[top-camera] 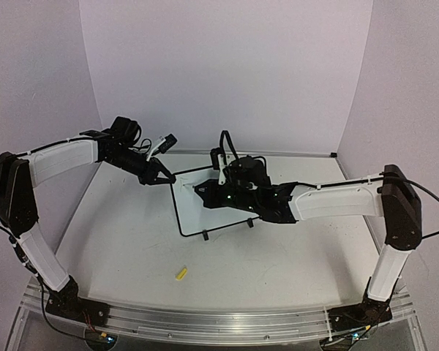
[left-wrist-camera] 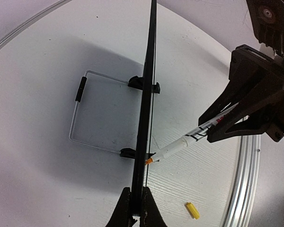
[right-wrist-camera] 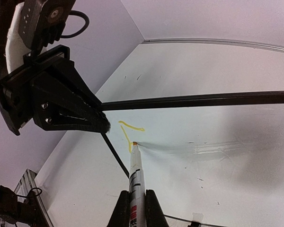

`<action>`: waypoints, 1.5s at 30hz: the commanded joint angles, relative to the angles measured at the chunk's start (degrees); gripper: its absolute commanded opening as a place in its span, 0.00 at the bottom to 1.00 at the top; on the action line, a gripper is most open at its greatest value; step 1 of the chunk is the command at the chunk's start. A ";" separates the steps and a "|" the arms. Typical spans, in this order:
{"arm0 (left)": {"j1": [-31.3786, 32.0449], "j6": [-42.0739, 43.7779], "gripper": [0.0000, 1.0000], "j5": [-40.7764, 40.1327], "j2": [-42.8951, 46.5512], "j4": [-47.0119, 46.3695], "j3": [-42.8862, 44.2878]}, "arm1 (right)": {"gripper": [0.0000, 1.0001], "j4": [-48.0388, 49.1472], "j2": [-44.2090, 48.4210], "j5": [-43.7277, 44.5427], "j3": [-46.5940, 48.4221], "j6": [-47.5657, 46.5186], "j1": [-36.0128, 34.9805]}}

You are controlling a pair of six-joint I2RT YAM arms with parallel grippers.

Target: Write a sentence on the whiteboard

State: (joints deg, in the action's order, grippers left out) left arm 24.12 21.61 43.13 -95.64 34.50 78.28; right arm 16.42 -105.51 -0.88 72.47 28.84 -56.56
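The whiteboard (top-camera: 194, 212) stands tilted near the table's middle, white with a thin black frame; in the left wrist view it shows edge-on (left-wrist-camera: 146, 94). My left gripper (top-camera: 163, 178) is shut on the board's upper left corner, and its fingers (left-wrist-camera: 124, 208) pinch the frame. My right gripper (top-camera: 203, 196) is shut on a white marker (right-wrist-camera: 135, 172). The marker's orange tip (right-wrist-camera: 134, 144) touches the board face (right-wrist-camera: 213, 137). Of the sentence, only a short yellow stroke (right-wrist-camera: 131, 127) shows by the tip, close to the left gripper (right-wrist-camera: 104, 125).
A yellow marker cap (top-camera: 181, 274) lies on the table in front of the board, also seen as the cap (left-wrist-camera: 192, 210). Behind the board, a wire stand (left-wrist-camera: 78, 113) with black clip feet (left-wrist-camera: 143, 84) rests on the table. Purple walls close in the back and sides.
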 commanded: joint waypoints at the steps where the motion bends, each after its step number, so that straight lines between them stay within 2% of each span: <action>1: 1.46 1.25 0.00 -1.32 0.65 3.12 -0.76 | 0.00 -0.07 2.16 5.33 -0.25 0.51 0.70; 13: 1.45 1.25 0.00 -1.38 0.84 3.12 -0.76 | 0.00 -0.95 2.78 6.84 -0.73 0.59 0.73; 23: 1.46 1.37 0.00 -1.62 0.61 3.18 -0.74 | 0.00 -0.91 2.61 4.70 -0.40 0.09 0.68; 34: 1.67 1.34 0.00 -2.07 1.42 3.30 -0.92 | 0.00 0.01 8.85 -6.12 -4.12 -2.62 1.40; 45: 2.12 1.46 0.00 -2.53 1.34 3.66 -0.95 | 0.00 0.90 12.65 -26.23 -8.30 -3.96 9.80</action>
State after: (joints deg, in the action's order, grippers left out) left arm 25.37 21.75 42.17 -95.26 34.59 78.26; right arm 15.89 -94.74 -17.40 65.35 26.32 -49.75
